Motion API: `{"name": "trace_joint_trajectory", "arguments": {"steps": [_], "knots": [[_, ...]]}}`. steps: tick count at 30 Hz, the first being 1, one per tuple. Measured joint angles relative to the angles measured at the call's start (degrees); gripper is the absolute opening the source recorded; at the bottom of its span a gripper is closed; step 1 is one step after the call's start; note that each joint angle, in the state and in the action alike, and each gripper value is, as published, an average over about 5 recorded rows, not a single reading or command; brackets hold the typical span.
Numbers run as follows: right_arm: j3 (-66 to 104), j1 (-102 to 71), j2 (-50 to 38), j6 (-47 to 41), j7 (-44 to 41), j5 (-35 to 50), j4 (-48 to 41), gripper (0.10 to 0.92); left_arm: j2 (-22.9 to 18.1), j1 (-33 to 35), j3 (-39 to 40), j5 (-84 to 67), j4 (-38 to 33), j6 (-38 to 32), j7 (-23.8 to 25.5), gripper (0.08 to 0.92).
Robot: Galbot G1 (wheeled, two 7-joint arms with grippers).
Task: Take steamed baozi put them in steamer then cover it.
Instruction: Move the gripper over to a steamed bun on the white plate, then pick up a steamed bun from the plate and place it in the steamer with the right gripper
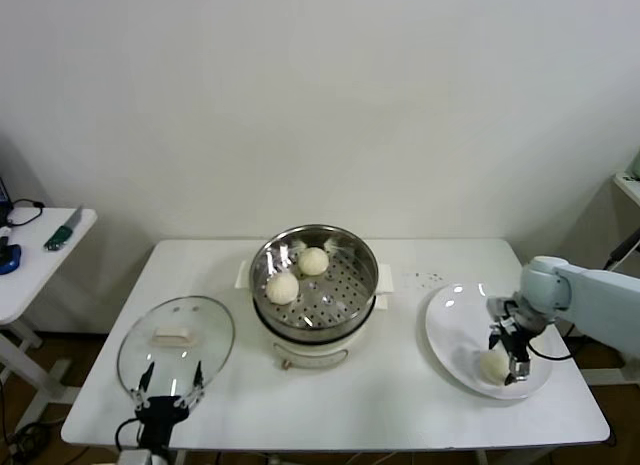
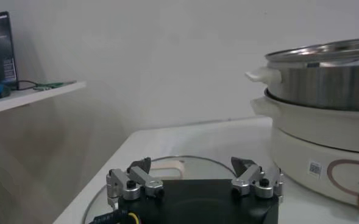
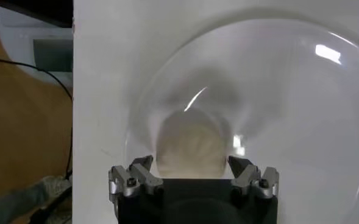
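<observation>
The steamer (image 1: pixel 340 303), a steel perforated basket on a white pot base (image 2: pixel 325 140), stands mid-table with two steamed baozi (image 1: pixel 283 287) (image 1: pixel 314 261) in it. A third baozi (image 1: pixel 492 366) (image 3: pixel 188 143) lies on the white plate (image 1: pixel 450 325) (image 3: pixel 289 91) at the right. My right gripper (image 1: pixel 507 355) (image 3: pixel 190 159) is down on the plate, open, one finger on each side of that baozi with small gaps. The glass cover (image 1: pixel 176 345) (image 2: pixel 106 195) with its white handle lies flat at the front left. Above its near edge my left gripper (image 1: pixel 172 373) (image 2: pixel 190 163) hovers open and empty.
A white side table (image 1: pixel 40 245) with a few small items stands off to the left. The plate sits close to the table's right front corner (image 1: pixel 600 425). The steamer's side (image 2: pixel 325 79) rises close by in the left wrist view.
</observation>
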Motion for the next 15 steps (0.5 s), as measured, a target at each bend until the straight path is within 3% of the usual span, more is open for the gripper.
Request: {"name": "trace_joint_trajectory", "arguments": {"steps": [6,15], "knots": [[0.9,-0.91,0.28,0.26,-0.14,-0.53,-0.74,0.707,-0.02,-0.15,0.04,0.08,0.0,0.11,-0.02,0.823],[0.75,0.57,0.76,1.5,-0.97,-0.77,-1.26,0.674,-0.09,-0.08,0.14,0.07,-0.2,0.11,-0.05,0.823]]}}
